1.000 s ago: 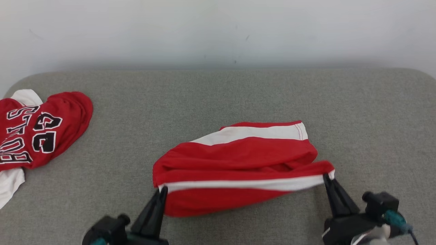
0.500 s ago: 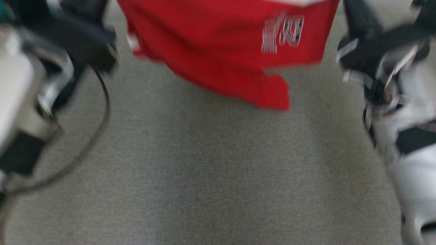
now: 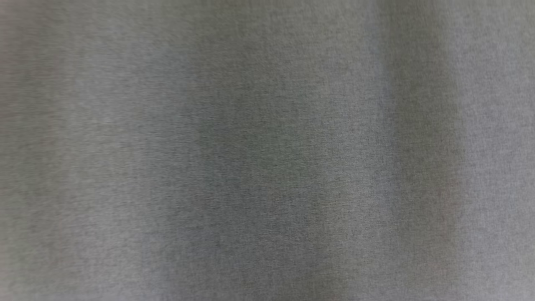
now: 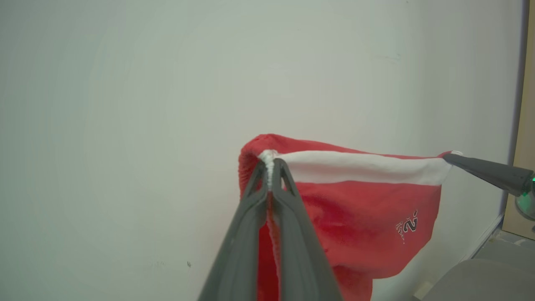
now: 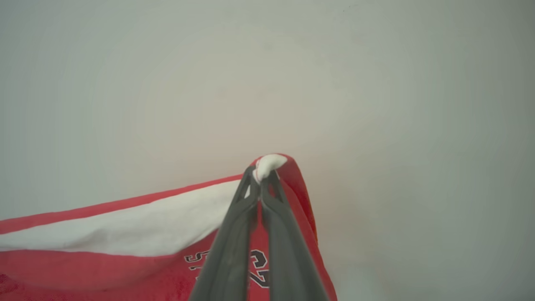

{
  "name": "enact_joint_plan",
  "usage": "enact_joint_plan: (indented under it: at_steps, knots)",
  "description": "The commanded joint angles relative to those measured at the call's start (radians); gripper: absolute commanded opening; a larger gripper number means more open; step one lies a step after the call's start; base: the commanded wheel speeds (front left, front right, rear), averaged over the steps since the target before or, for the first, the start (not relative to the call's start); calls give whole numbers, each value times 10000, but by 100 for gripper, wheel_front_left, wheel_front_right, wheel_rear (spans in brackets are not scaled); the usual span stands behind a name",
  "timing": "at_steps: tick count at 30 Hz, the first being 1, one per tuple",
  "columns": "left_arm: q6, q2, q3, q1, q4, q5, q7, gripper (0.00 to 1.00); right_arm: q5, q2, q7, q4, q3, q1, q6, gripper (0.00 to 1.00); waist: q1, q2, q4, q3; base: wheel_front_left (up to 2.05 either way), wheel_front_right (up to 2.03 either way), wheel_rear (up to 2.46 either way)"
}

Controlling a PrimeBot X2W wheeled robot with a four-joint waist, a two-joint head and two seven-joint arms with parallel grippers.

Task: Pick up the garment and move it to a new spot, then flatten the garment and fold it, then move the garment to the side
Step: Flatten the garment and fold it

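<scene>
Grey surface (image 3: pixel 267 150), woven and blurred, spreads across the head view, crossed by soft upright shadows.

Left wrist view: before a pale wall (image 4: pixel 125 104), our left gripper (image 4: pixel 270 166) is closed tight on one corner of the red garment (image 4: pixel 355 205), pinching its white band. The band runs taut to the right, where our right gripper (image 4: pixel 450 159) clamps the other corner. Red cloth with a small printed mark hangs loose below, clear of the grey surface at the lower right.

Right wrist view: the right gripper, jaws pressed together, nips a small white tuft of that band. Red cloth with black numerals sags to the left.

We judge both holds shallow. Pulling the grippers farther apart, or a quick swing, could tear a corner free and drop the garment in a heap. Lowered carelessly, the loose lower cloth could land folded under itself.
</scene>
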Motion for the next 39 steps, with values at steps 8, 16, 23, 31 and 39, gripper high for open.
enact_joint_plan:
  at_steps: [8,16,23,31,39]
  knots:
    - [16,-183,-766,-956,863,-1415,-786,0,-295,-133,-266,1202,-401,-1216,-19,0,-4,-3,-444,687,0,0,0]
    - [16,-247,-1484,888,221,-2181,-2143,0,532,-292,-509,-60,285,968,-19,0,-4,-3,-408,457,0,0,0]
    - [16,32,-1160,3425,-1051,-1914,-2362,0,1383,-1031,-669,-2126,938,4223,-19,0,-4,-3,-207,-373,0,0,0]
    - [515,-190,825,8703,-3669,-885,-2353,0,2371,-1730,-847,-4899,585,9428,-21,0,-4,-3,110,-1548,0,0,0]
    - [451,-807,1640,13038,-4675,82,-2356,0,2204,-1405,-676,-6623,-530,13724,-21,0,-4,-3,397,-2331,0,0,0]
